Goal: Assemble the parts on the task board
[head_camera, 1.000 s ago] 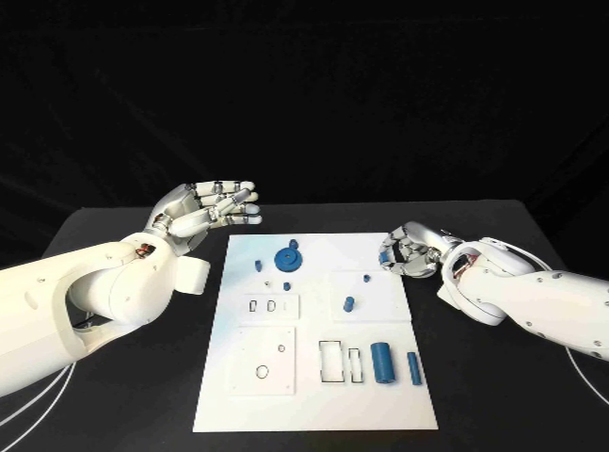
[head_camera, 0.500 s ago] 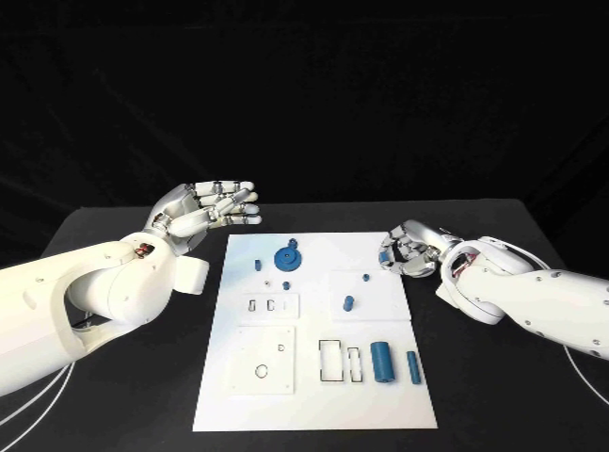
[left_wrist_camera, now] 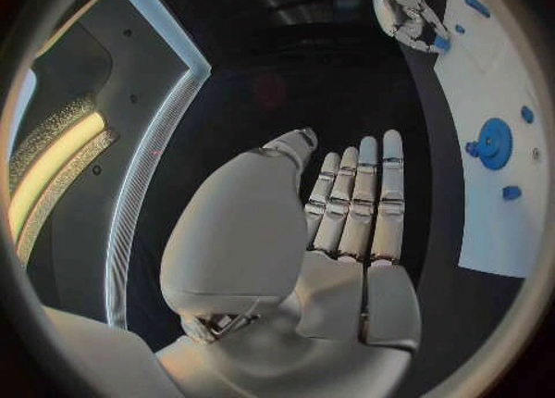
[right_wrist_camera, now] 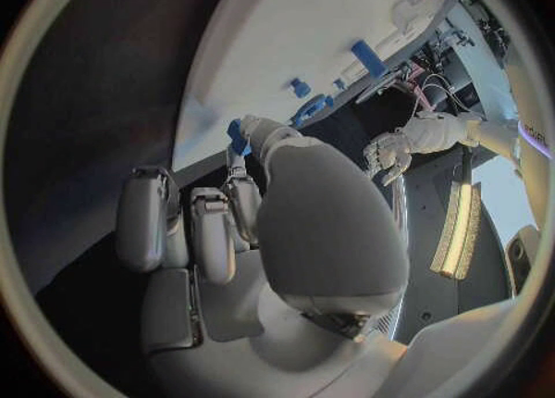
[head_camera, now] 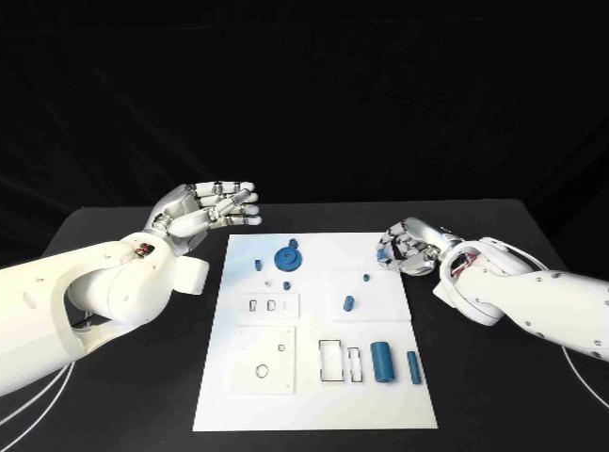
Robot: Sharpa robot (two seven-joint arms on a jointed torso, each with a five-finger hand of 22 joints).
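Over at the left, the left hand (head_camera: pixel 206 209) hovers above the black table (head_camera: pixel 128 395) just off the far-left corner of the task board (head_camera: pixel 243 395), turned on its side, fingers close together and lightly curled, nothing in its grasp; the left wrist view shows those fingers (left_wrist_camera: pixel 361 196) stretched out side by side and empty. Next comes the white board itself, lying lengthwise down the middle of the table. At its far end a round blue disc (head_camera: pixel 288 256) sits with a small blue piece (head_camera: pixel 258 265) to its left and another small piece (head_camera: pixel 288 284) just nearer. Further right, a small blue peg (head_camera: pixel 364 278) stands near the right edge, and an oblong blue part (head_camera: pixel 347 302) lies a little nearer than it. On the near right portion, a thick blue cylinder (head_camera: pixel 381 357) lies beside a thinner blue rod (head_camera: pixel 414 365), both pointing near to far, right of two outlined slots. At the right, the right hand (head_camera: pixel 410 250) is at the board's far-right edge with fingers curled inward; in the right wrist view a small blue part (right_wrist_camera: pixel 237 135) shows at its fingertips (right_wrist_camera: pixel 245 196), apparently pinched there, right at the board's rim
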